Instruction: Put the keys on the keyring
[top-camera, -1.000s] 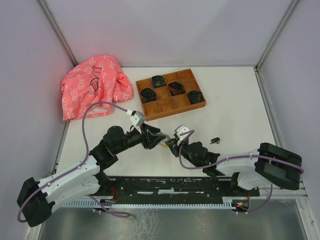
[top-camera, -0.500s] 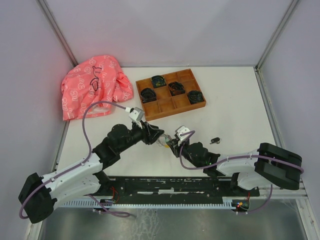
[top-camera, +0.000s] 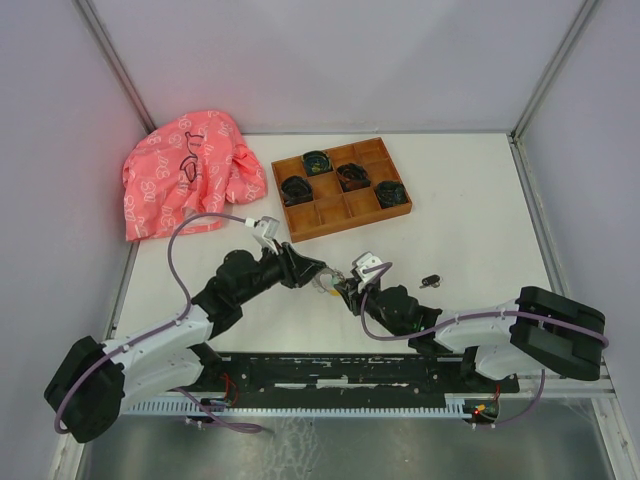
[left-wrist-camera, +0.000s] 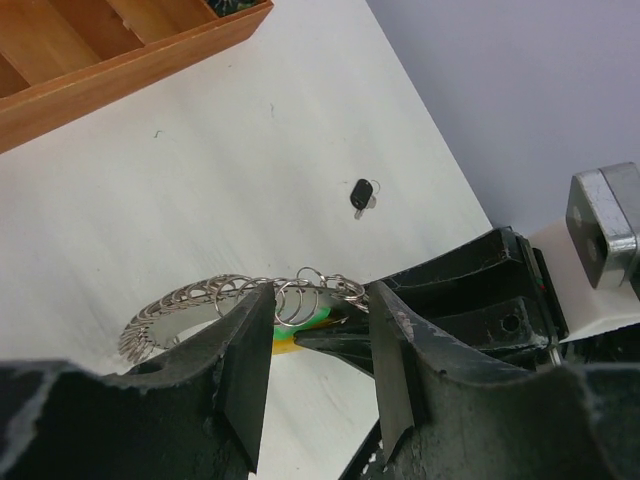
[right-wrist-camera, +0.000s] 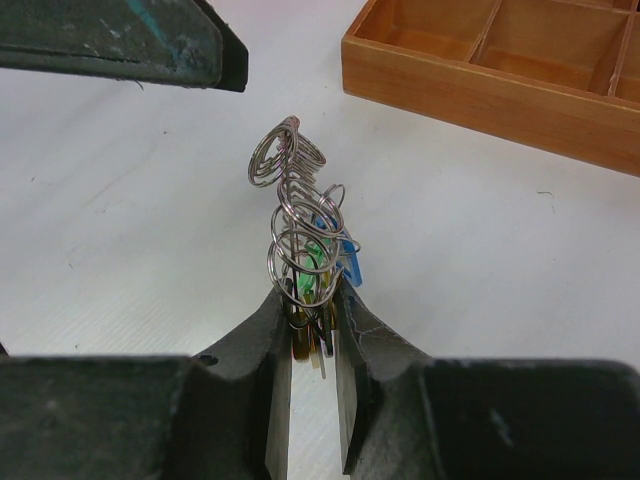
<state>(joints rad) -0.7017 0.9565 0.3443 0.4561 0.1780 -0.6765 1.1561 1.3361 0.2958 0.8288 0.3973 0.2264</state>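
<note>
One blue key (right-wrist-camera: 348, 262) hangs in the loops of the keyring (right-wrist-camera: 295, 210), pinched by my right gripper (right-wrist-camera: 312, 310); my left gripper (left-wrist-camera: 320, 305) stands parted beside it. The black key (left-wrist-camera: 362, 194) lies apart on the table (left-wrist-camera: 250, 160).

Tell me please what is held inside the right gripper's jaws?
The right gripper is shut on the keyring, a string of small metal loops. A blue key and the green tag show among them. The fingers cover its lower end.
</note>
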